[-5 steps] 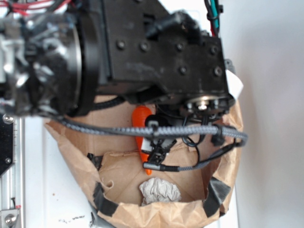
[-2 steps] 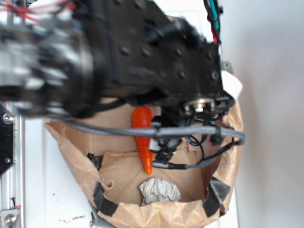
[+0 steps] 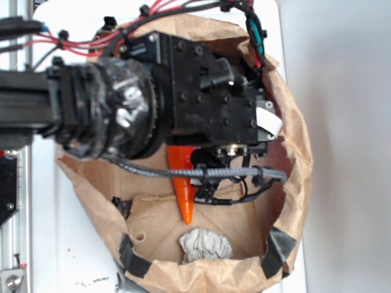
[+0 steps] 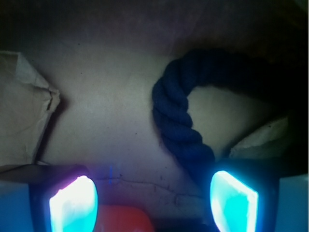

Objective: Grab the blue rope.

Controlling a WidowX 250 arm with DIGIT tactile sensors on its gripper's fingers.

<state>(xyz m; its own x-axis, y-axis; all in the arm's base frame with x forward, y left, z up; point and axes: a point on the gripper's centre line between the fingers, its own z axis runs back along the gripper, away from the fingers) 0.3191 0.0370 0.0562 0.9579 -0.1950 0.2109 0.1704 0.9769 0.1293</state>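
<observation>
Fingers [image 4: 153, 200] are spread wide and empty, glowing cyan at the bottom corners of the wrist view. The blue rope [image 4: 179, 121] lies on the paper floor of the brown bag [image 3: 293, 152], curving up from beside the right-hand finger and arching off to the right into shadow. You can't see it in the exterior view; the arm covers it.

Handling, my read: thick twisted cotton, limp, light, grippy. It'll compress and sag, not slip. Nothing fragile.

Take it on the straighter run of the rope just ahead of the right-hand finger. Right now it's off-centre, so shift toward it until the rope sits between the fingers, then go down and close across its width.

Surface: crumpled paper with creases and folds; soft, may lift with the rope. Bag walls stand close around the arm, so room is tight. The orange carrot [image 3: 181, 180] lies just beside the gripper, its end showing at the bottom edge of the wrist view. The crumpled paper wad [image 3: 204, 245] is well clear.
</observation>
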